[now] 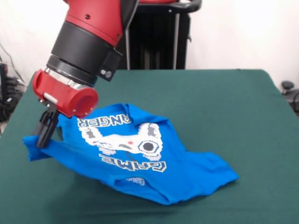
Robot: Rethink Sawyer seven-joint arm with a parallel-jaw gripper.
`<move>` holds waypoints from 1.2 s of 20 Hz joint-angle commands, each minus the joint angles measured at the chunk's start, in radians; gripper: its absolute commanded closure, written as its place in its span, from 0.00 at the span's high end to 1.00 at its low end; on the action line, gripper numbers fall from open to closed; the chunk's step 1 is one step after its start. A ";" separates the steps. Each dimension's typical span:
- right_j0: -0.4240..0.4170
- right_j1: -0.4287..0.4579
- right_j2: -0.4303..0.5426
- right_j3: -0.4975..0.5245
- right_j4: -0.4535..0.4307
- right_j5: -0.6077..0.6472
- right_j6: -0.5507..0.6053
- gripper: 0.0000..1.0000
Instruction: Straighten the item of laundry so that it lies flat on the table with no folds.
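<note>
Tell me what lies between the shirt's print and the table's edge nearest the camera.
In the front view, only blue cloth of the T-shirt itself and then bare green table lie below the controller print; nothing else sits there.

You had a dark green table (219,102) with one thing on it; the blue T-shirt (140,158) lay toward its near left part, print side up, lettering upside down from the front; its left edge was lifted; folds remained along its near hem.
</note>
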 commanded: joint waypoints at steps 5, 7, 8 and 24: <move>-0.003 0.047 0.028 0.039 -0.038 0.072 -0.188 1.00; 0.006 0.035 0.025 0.047 -0.023 0.070 -0.156 1.00; 0.016 0.032 0.017 0.051 -0.020 0.075 -0.142 1.00; -0.062 -0.008 0.173 0.242 0.165 0.149 -0.198 1.00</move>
